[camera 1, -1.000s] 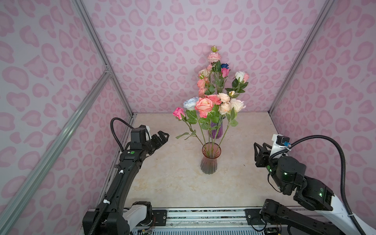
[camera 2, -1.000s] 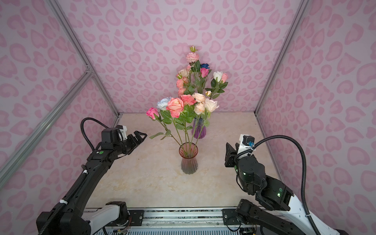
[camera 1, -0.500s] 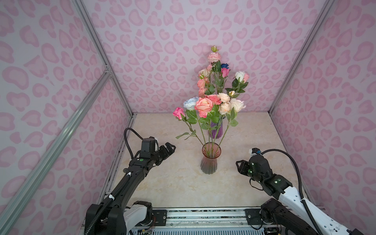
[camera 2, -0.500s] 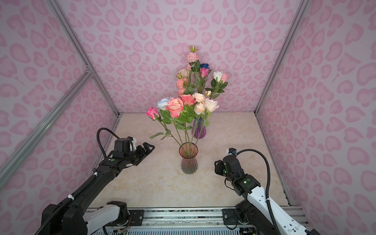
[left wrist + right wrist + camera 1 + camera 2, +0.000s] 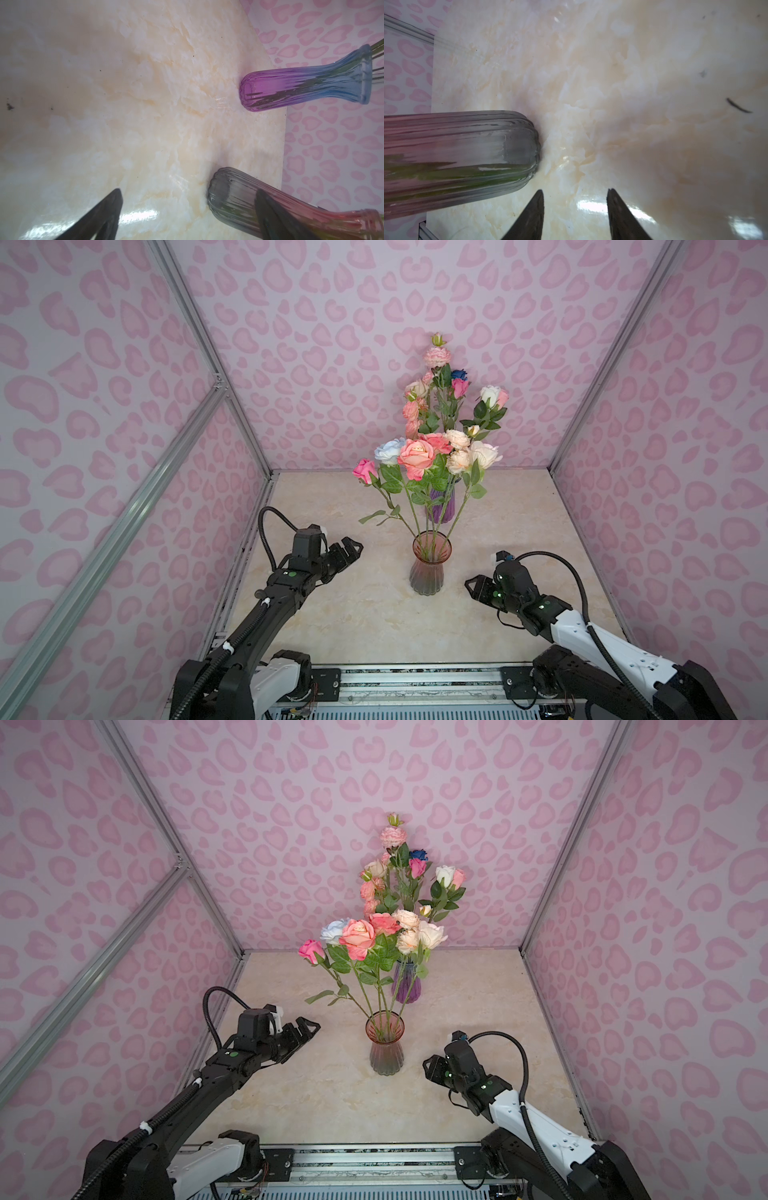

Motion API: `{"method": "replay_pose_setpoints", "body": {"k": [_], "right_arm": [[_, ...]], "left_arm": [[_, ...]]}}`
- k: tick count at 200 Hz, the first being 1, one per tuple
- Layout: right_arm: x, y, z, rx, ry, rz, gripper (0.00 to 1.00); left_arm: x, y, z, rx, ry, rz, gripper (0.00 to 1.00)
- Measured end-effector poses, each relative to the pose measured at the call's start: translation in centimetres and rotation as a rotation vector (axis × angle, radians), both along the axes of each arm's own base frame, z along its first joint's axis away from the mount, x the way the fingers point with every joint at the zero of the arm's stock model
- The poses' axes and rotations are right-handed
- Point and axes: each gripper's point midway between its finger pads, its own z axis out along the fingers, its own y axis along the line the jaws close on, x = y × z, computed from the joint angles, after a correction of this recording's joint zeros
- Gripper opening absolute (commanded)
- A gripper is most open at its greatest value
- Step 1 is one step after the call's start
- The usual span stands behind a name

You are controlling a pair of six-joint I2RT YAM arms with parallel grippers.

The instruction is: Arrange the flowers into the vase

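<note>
Holds nothing, with left jaws wide apart and right jaws partly apart, either side of the red vase (image 5: pixel 426 577) of flowers (image 5: pixel 415 456) on the bench (image 5: pixel 357 614).

No legible text or markings

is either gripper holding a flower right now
No, in a top view the left gripper and right gripper are open and empty, while the flowers stand in the near vase and the purple vase.
</note>
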Motion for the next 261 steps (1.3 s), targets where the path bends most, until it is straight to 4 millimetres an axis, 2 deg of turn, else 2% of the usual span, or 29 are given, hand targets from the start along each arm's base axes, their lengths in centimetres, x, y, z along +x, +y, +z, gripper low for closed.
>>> {"method": "replay_pose_setpoints", "body": {"k": [23,62,113,161,219,261], "right_arm": [[0.0,1.4,-1.2,0.005,0.049,0.044,0.47],[0.5,4.1,-1.9,0.035,0.055,0.112,0.45],[0.4,7.3,-0.5,0.0,-0.012,0.194,0.44],[-0.3,7.7,-1.5,-0.068,-0.006,0.21,0.43],[-0.4,10.4,-1.0,-0.122,-0.045,0.287,0.45],[-0.9,11.1,-1.3,-0.182,-0.066,0.334,0.46]], "left_arm": [[-0.9,0.2,-0.5,0.003,0.01,0.0,1.0],[-1.6,0.1,-1.4,0.007,0.04,-0.006,1.0],[-1.7,-0.4,-1.3,0.007,0.04,-0.024,1.0],[-1.9,-0.8,-1.9,0.013,0.06,-0.038,1.0],[-2.1,-0.9,-1.7,0.015,0.045,-0.041,1.0],[-2.5,-0.9,-1.8,0.016,0.04,-0.043,1.0]]}}
